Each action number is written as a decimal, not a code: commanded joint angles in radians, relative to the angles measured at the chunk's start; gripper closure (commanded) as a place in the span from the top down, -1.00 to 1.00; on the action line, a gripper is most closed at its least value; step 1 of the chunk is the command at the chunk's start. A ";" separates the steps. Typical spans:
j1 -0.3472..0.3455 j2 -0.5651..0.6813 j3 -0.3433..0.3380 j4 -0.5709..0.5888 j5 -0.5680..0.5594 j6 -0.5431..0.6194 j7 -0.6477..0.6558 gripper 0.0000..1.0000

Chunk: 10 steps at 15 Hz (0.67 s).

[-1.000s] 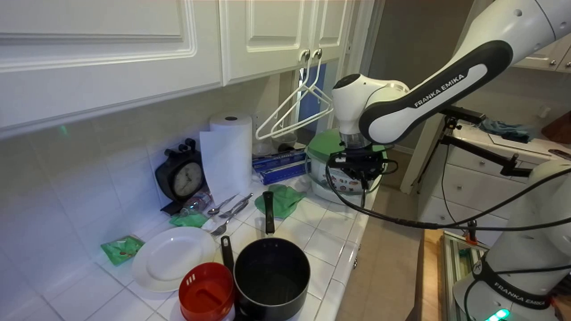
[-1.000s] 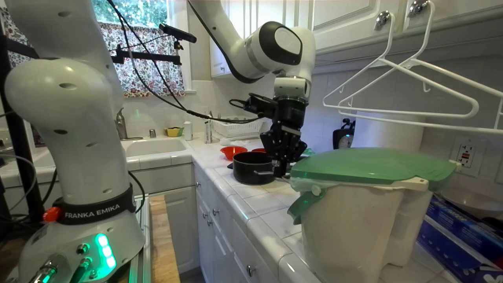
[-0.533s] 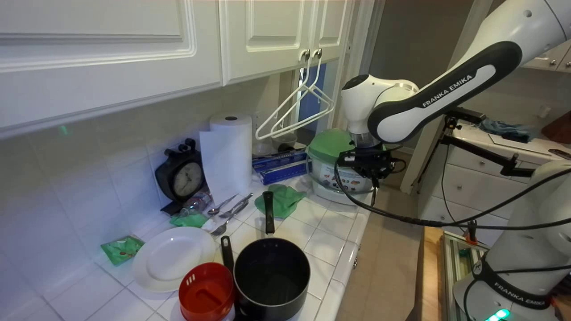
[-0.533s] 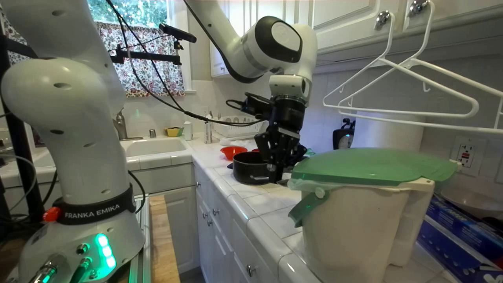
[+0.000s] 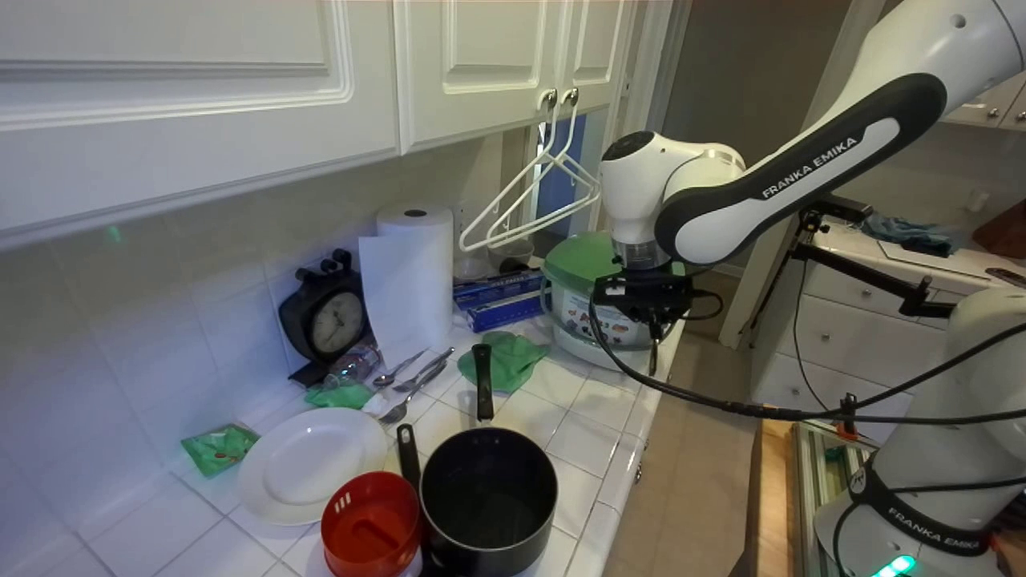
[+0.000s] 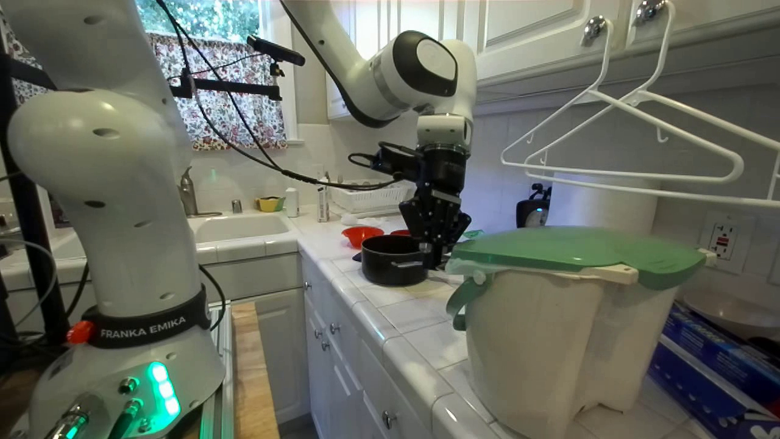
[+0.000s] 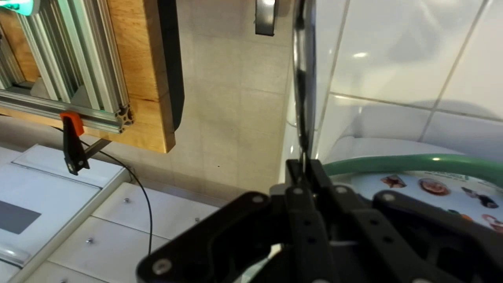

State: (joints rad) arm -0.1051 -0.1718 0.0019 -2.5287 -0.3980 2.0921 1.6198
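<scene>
As I judge it, the grasping is done: my gripper (image 7: 303, 167) has its fingers pressed together upon a metal utensil (image 7: 304, 82), clamped between their tips. What is left, as far as I can see, is the letting go, because the utensil is held in the air and not put down at any place. It is near the front edge of the counter (image 7: 393, 70), just beside the bin (image 6: 536, 347), on which the lid (image 6: 579, 247) lies. More cutlery (image 5: 396, 413) lies on the counter near the plate (image 5: 292, 477), well apart from me. My utensil looks long, thin and shiny, with bright and dark reflections along it. In the wrist view it appears almost by its narrow edge, so I cannot tell whether it is a spoon, a fork or a knife. Whether it touches the handle (image 7: 424, 160) of the bin, I also cannot tell.
</scene>
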 commanded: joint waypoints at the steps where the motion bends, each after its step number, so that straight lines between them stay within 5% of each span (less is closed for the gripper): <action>1: 0.024 0.025 0.018 0.040 -0.006 0.031 -0.026 -0.94; 10: 0.008 -0.005 -0.009 -0.001 -0.023 0.053 -0.050 -0.94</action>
State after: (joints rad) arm -0.0781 -0.1478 0.0127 -2.5046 -0.3979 2.1257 1.5902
